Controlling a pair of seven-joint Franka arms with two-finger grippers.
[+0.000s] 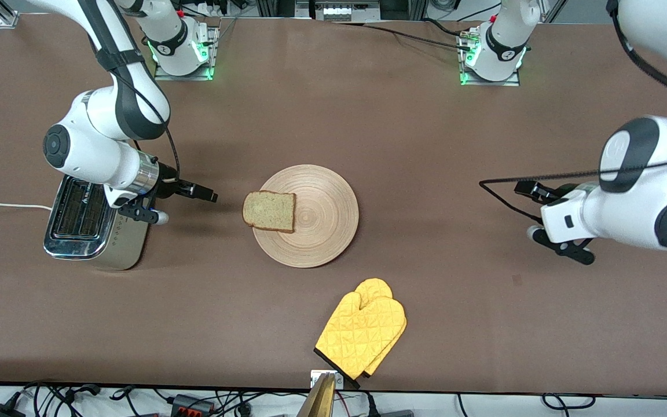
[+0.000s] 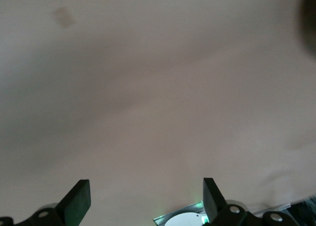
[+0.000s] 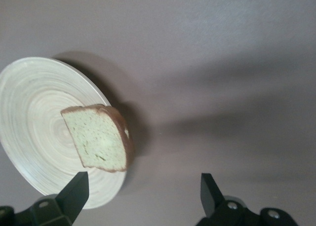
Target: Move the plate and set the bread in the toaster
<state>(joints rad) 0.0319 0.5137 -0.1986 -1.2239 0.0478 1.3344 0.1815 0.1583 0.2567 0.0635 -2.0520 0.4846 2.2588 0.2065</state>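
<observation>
Front view: start of task, nothing moved. Bread [image 1: 269, 211] lies on plate [image 1: 316, 223] at its edge toward toaster [image 1: 87, 229]. Next: grasp plate rim or bread.
Left wrist view: left gripper [image 2: 143, 199] wide open, empty, over bare table [image 2: 158, 87].
Right wrist view: right gripper [image 3: 143, 194] wide open, empty, beside toaster, facing bread.

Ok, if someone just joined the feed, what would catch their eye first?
Probably the bread lying on the edge of the plate at the table's middle, overhanging toward the toaster at the right arm's end. Then the yellow oven mitt, nearer the camera. The right gripper hangs open beside the toaster; the left gripper waits open.
</observation>
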